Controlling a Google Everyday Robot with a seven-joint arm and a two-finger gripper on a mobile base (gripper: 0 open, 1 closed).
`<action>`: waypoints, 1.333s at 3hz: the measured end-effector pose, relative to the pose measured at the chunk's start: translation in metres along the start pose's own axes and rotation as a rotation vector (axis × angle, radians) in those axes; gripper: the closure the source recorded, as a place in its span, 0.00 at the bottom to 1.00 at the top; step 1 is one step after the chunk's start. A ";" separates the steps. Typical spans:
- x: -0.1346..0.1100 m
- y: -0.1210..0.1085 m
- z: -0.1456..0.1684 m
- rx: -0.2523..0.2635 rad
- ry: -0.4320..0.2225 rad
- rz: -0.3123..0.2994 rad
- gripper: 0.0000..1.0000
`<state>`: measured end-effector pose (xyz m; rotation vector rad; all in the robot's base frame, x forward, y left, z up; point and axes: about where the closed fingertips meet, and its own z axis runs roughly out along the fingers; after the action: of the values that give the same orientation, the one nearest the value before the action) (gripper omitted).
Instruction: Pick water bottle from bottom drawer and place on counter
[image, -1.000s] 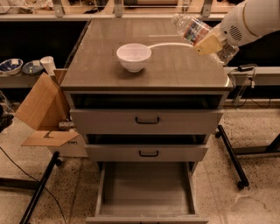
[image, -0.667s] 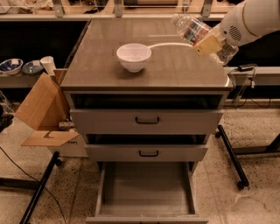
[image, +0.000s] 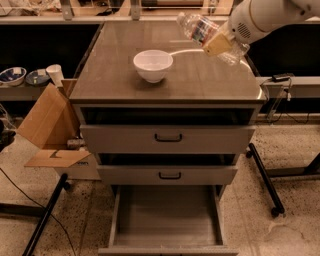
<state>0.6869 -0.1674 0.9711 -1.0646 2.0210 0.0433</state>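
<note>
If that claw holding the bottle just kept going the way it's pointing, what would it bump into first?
Probably the counter: the claw, gripping the bottle, hangs above its right rear and points down toward the bowl, likely landing short of it. Depth is unclear.

Small clear crinkled water bottle (image: 197, 27), blue, white and red label. Tilted diagonally, left end higher, aloft above right rear of worktop (image: 170, 85), clear of surface. Clamped around lower body by hand (image: 220, 44), at upper right over worktop edge. Worktop flat, glossy grey-brown, sheen like glass. Bottom drawer (image: 167, 215), lowest and deepest of 3, pulled out, plain grey inside.
</note>
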 end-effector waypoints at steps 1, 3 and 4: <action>-0.005 -0.005 0.024 -0.019 0.010 -0.001 1.00; 0.029 -0.022 0.076 -0.040 0.107 0.089 1.00; 0.046 -0.025 0.086 -0.039 0.146 0.120 1.00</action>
<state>0.7468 -0.1813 0.8920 -0.9944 2.2221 0.0691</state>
